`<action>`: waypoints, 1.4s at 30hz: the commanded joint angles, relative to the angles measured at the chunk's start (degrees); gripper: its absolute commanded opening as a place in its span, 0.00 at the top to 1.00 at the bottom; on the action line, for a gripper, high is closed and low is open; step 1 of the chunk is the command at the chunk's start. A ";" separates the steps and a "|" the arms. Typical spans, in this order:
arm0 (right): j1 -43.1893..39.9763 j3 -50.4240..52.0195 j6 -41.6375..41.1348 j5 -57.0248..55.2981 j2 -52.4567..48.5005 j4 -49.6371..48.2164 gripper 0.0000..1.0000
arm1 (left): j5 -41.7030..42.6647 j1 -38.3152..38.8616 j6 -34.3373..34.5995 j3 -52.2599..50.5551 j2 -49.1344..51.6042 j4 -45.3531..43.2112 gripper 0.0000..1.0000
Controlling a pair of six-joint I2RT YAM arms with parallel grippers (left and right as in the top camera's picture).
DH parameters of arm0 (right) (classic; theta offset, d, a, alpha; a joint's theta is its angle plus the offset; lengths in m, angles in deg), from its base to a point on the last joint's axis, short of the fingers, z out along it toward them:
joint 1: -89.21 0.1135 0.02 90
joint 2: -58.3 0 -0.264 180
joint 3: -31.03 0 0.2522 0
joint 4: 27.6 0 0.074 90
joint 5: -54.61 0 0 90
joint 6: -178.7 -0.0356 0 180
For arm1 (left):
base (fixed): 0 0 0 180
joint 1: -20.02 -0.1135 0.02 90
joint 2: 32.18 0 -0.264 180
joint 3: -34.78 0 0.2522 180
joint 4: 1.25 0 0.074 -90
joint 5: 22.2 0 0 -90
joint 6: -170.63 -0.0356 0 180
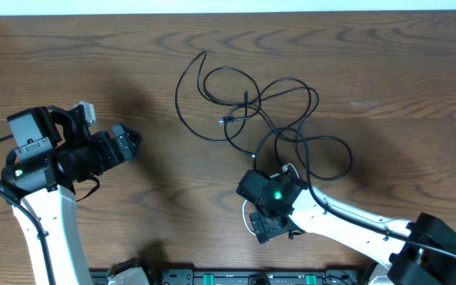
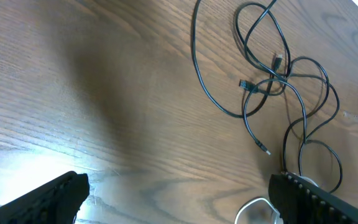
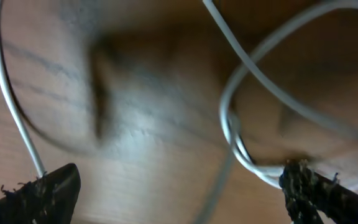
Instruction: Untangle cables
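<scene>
Cables [image 1: 260,103]: black strands looped on the table [image 1: 386,71] just beyond the right gripper [image 3: 179,177], set low with jaws spread around the white cable [image 3: 226,112], likely to grip it; left gripper [image 2: 179,183] spread, empty, well apart

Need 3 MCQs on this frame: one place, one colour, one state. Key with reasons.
1. The black cables lie: A at the left edge; B mid-table, beyond the right gripper; C off the table.
2. The cable between the right gripper's fingers is: A black; B white; C red.
3. The left gripper is: A open, empty; B shut on a cable; C out of view.
Key: B, overhead shows the tangle there; B, the white cable fills the right wrist view; A, its fingers stand apart over bare table.
</scene>
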 commanded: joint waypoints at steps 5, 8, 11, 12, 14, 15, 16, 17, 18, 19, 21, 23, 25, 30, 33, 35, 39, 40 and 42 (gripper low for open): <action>0.15 5.81 -6.49 0.33 0.55 -11.13 0.03 | 0.94 -0.22 -0.66 0.76 -0.57 0.17 0.02; 0.15 7.30 -8.33 -0.22 0.55 -14.36 0.04 | 0.94 -0.22 -0.66 0.76 -0.57 0.17 0.02; 0.15 8.52 -8.33 -1.33 0.44 -16.68 0.06 | 0.94 -0.22 -0.66 0.76 -0.57 0.17 0.02; 0.15 8.68 -8.33 -1.73 0.44 -16.87 0.08 | 0.94 -0.22 -0.66 0.76 -0.57 0.17 0.02; 0.15 8.85 -8.44 -2.71 0.44 -17.03 0.22 | 0.94 -0.22 -0.66 0.76 -0.57 0.17 0.02; 0.15 8.87 -8.96 -2.89 0.44 -17.03 0.27 | 0.94 -0.22 -0.66 0.76 -0.57 0.17 0.02; 0.11 8.87 -9.53 -2.86 0.44 -17.05 0.32 | 0.94 -0.22 -0.66 0.76 -0.57 0.17 0.02; 0.11 8.87 -10.03 -2.82 0.44 -17.03 0.37 | 0.94 -0.22 -0.66 0.76 -0.57 0.17 0.02; 0.11 8.87 -10.51 -2.84 0.44 -17.00 0.42 | 0.94 -0.22 -0.66 0.76 -0.57 0.17 0.02; 0.11 8.87 -10.69 -2.78 0.44 -17.00 0.47 | 0.94 -0.22 -0.66 0.76 -0.57 0.17 0.02; 0.11 8.87 -10.69 -2.73 0.44 -17.00 0.57 | 0.94 -0.22 -0.66 0.76 -0.57 0.15 0.02; 0.09 8.87 -10.69 -2.64 0.44 -17.00 0.66 | 0.96 -0.22 -0.66 0.76 -0.57 0.15 0.03; 0.09 8.87 -10.69 -2.67 0.44 -17.03 0.76 | 0.94 -0.22 -0.66 0.76 -0.57 0.15 0.02; 0.02 8.87 -10.64 -4.04 0.44 -17.03 0.99 | 0.94 -0.22 -0.66 0.76 -0.57 0.15 0.02; -0.33 8.85 -10.64 -5.49 0.46 -17.16 0.99 | 0.94 -0.22 -0.63 0.76 -0.57 0.15 0.02; -1.25 8.61 -10.58 -5.73 0.48 -17.25 0.99 | 0.94 -0.22 -0.63 0.76 -0.57 0.15 0.02; -4.83 5.95 -6.56 -5.73 1.33 -17.22 0.99 | 0.94 -0.22 -0.63 0.76 -0.57 0.15 0.02; -6.21 4.37 -4.42 -5.73 1.99 -17.03 0.99 | 0.94 -0.22 -0.63 0.76 -0.57 0.15 0.02; -9.20 0.42 -0.31 -6.38 3.58 -16.04 0.99 | 0.92 -0.22 -0.66 0.76 -0.57 0.13 0.02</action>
